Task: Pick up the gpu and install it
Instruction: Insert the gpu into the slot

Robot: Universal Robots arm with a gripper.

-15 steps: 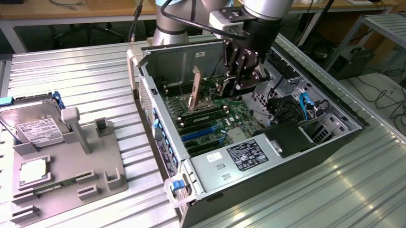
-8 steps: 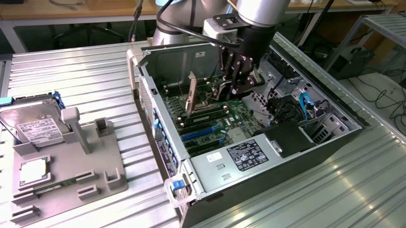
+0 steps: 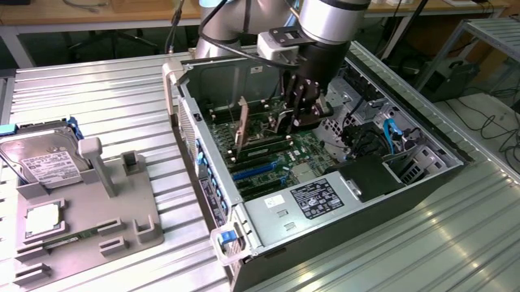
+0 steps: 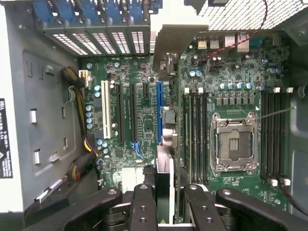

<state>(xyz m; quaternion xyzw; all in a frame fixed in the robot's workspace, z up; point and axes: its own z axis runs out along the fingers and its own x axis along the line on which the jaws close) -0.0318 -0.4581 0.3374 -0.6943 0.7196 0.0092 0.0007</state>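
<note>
my pincer (image 4: 163,204) is narrow, clamped on the gpu (image 4: 166,125), which i hold edge-on inside the open computer case (image 3: 442,149). in the wrist view the card runs as a thin strip straight away from my fingers (image 4: 143,204), its long axis parallel to the expansion slots on the motherboard (image 4: 144,115). it hangs directly over or just beside the blue slot (image 4: 159,110); i cannot tell whether its edge already touches it. its metal bracket (image 4: 175,29) reaches toward the case's rear slot covers (image 4: 98,41). in the exterior view the tan board (image 3: 241,118) stands upright above the motherboard, beside my fingers. the counter (image 3: 97,109) carries a grey fixture (image 3: 114,210) with the hard drive (image 3: 45,161).
</note>
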